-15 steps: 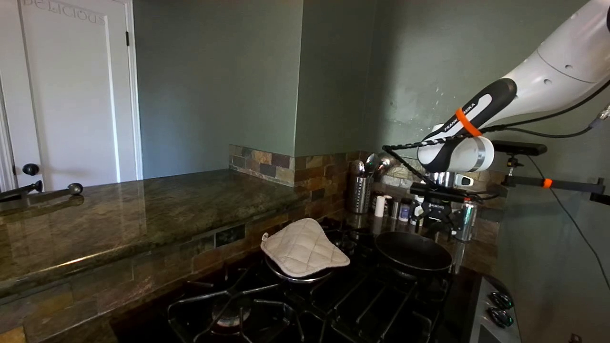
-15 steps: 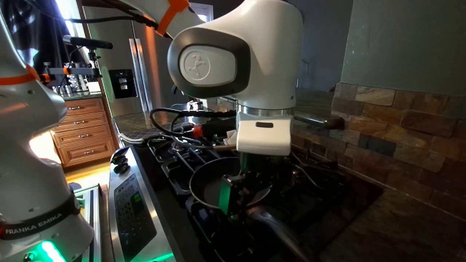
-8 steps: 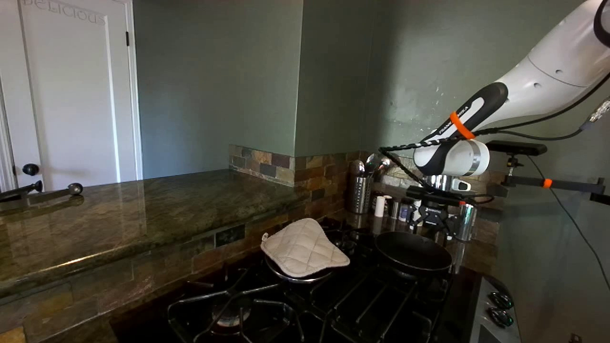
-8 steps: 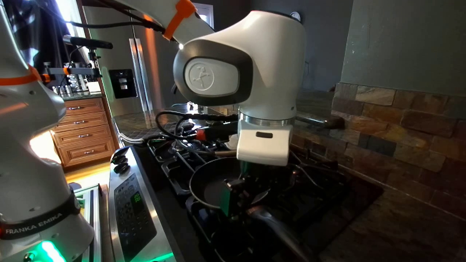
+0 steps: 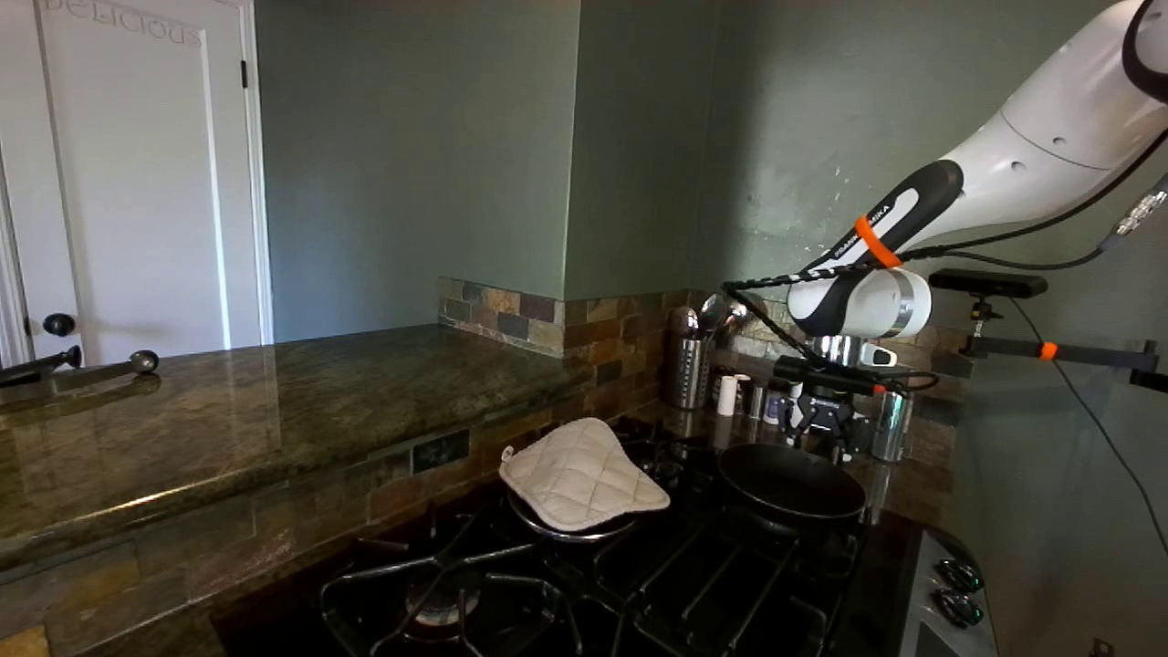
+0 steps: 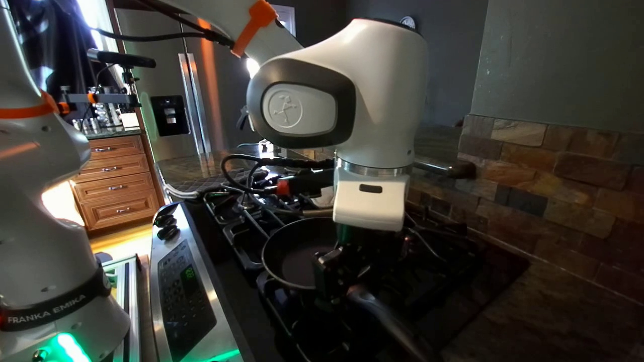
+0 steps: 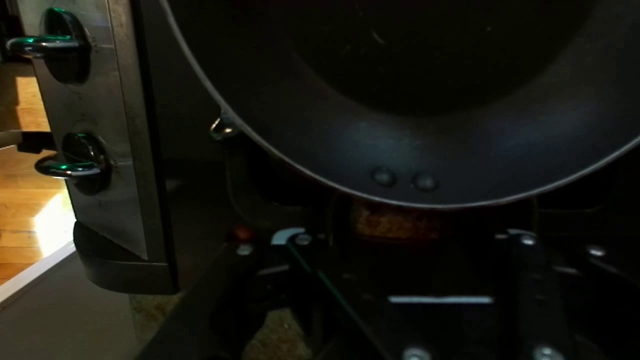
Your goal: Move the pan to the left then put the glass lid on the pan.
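Fingers point(image 6: 327, 276): are standing apart, a gap showing.
Handle point(image 7: 395, 220): is showing between the fingers in the wrist view; contact cannot be made out.
Pan point(image 5: 792, 484): is resting just ahead of the fingers, its near rim point(image 7: 435, 205) curving close to them.
Pot holder point(image 5: 584, 474): is lying beyond the pan, well apart from the fingers.
Grates point(image 5: 712, 584): are stretching past the pan, farther from the fingers, giving room.
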### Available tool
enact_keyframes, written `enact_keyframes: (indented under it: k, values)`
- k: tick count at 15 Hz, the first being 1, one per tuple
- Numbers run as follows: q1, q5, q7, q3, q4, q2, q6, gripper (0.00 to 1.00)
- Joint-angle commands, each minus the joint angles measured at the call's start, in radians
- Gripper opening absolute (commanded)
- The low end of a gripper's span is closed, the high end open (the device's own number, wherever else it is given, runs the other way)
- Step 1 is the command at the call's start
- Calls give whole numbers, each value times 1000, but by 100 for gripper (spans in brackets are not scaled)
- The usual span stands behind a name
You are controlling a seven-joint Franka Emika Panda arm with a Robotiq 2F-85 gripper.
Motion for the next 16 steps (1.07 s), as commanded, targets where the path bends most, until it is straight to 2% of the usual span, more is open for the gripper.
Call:
enact_keyframes:
  k: [1,2,3,4,7,8,16]
  values:
    - [21,29,-16,-17,13,20,4,69]
    - [23,28,-16,-17,13,21,3,70]
    - [24,28,-15,-16,14,22,3,64]
    - [25,28,-16,-16,14,22,2,51]
    - [29,30,-16,-16,14,22,1,29]
    - [30,29,-16,-16,14,22,1,26]
    - [40,36,-37,-10,2,9,5,23]
